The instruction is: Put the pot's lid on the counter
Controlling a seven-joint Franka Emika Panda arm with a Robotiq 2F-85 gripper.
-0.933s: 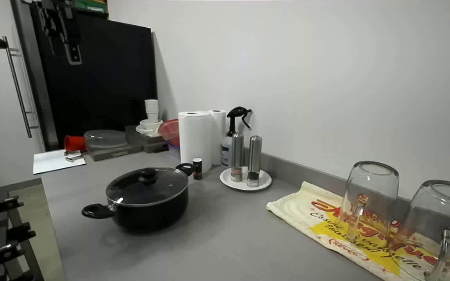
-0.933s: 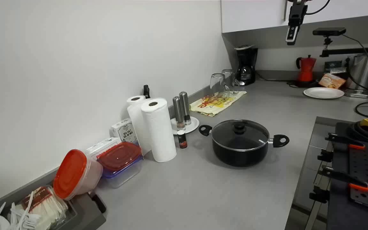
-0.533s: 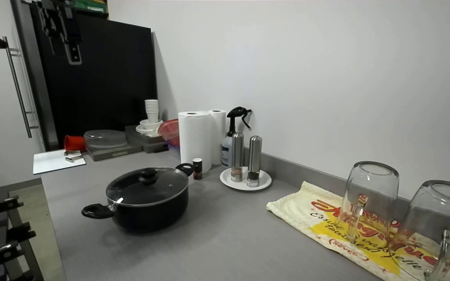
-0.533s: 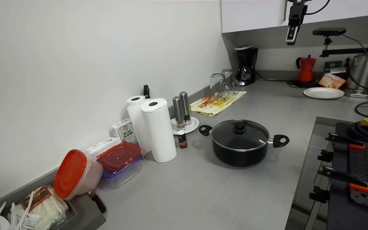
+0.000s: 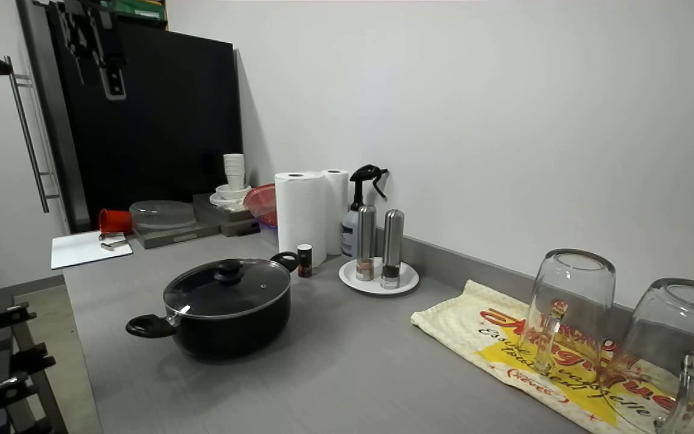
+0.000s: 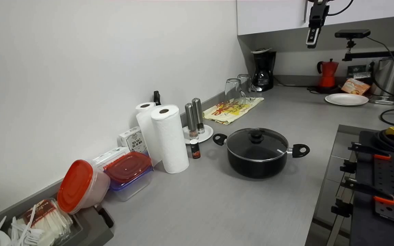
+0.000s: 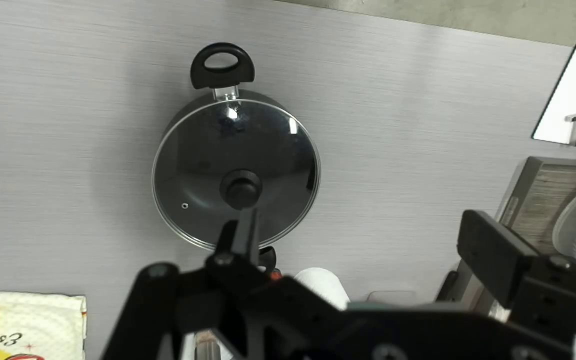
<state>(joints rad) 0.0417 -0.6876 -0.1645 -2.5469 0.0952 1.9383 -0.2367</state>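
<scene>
Two fingers point(image 7: 495, 255) of the gripper point(image 7: 360, 217) spread wide in the wrist view, grey counter point(image 6: 217, 205) showing through the gap, and from this angle one fingertip lines up just beside the black knob point(image 7: 242, 189) of the lid point(image 7: 193, 155)! Check both exterior views, though, and the gripper hangs high, up by the top of the frame, well above the counter and well apart from the lid. And where's that lid? Right on top of the pot point(image 6: 257, 168), covering it edge to edge, knob up in the centre, dark interior showing through the glass. The pot itself stands upright on the counter, two short black handles point(image 6: 299, 154) reaching out from opposite sides, one of them near a small white-capped jar point(image 6: 195, 150). Close by that jar, two paper towel rolls point(image 6: 171, 140) stand tall, and there's a pair of metal mills point(image 6: 190, 119), upright, sharing a round white tray point(image 6: 208, 135). Over on the printed cloth point(image 5: 458, 310), two glass mugs point(image 5: 567, 283) rest bottoms up, near the wall point(image 5: 503, 150). Now the far corner, in an exterior view: black coffee maker point(image 6: 260, 65) just beyond the mugs, red moka pot point(image 6: 328, 75) further across, white plate point(image 6: 346, 99) near it. And at the opposite end, two red-lidded containers point(image 6: 127, 167) sit tilted by the wall, a grey box point(image 6: 92, 225) with white plastic cutlery point(image 6: 27, 235) beside them
</scene>
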